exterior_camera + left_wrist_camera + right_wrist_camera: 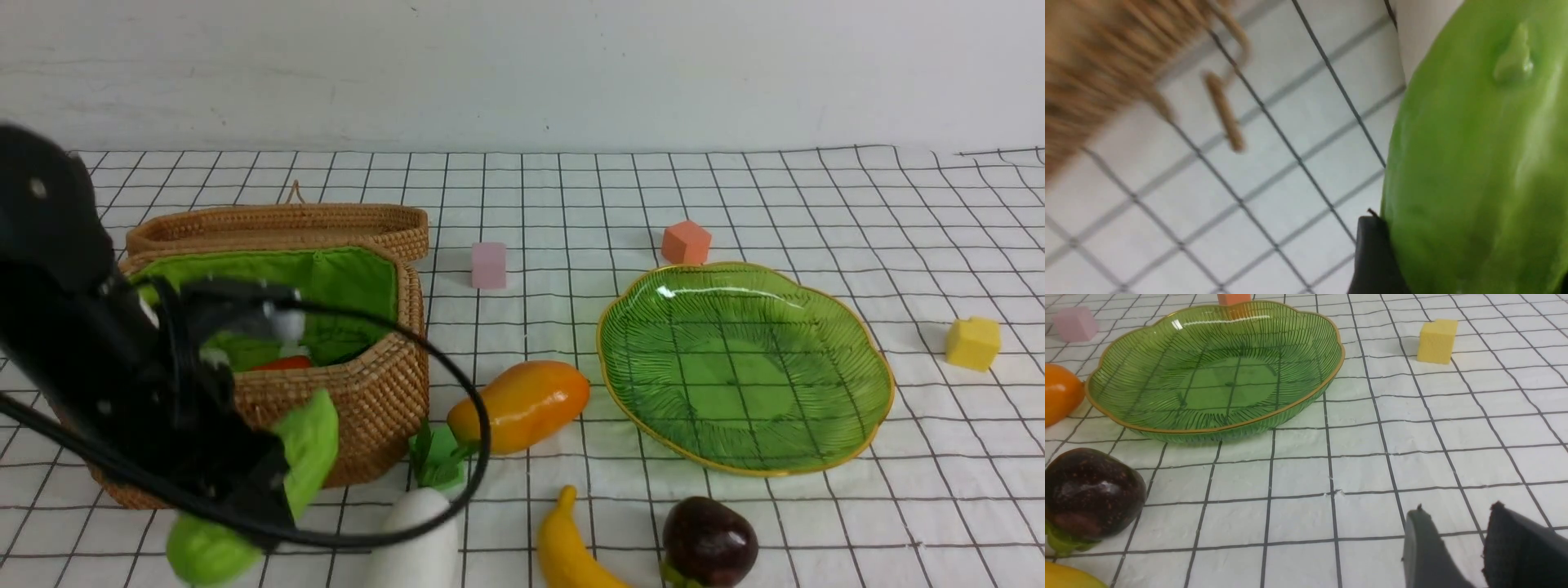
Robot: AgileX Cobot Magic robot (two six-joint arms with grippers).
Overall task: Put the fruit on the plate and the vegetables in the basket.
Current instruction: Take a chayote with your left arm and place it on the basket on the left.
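White cloth [571,204] ruled in black squares covers your desk, with a pale wall behind. Your left gripper [245,482] sits at the near left corner, in front of the basket [375,392], against a glossy lime-green thing [310,441]. One black finger [1372,261] touches it, and the jaws have it clamped. The carrot [282,363] lies inside the basket, and the lid [277,224] rests just behind. The radish [416,539] lies at the near edge, just right of the basket. The mango [522,404] lies beyond it, between basket and plate [735,359]. The banana [571,555] and the purple fruit [709,539] lie along the near edge, in front of the plate. Your right gripper [1457,522] hangs low over the cloth on the plate's near side, its fingers a narrow gap apart and empty.
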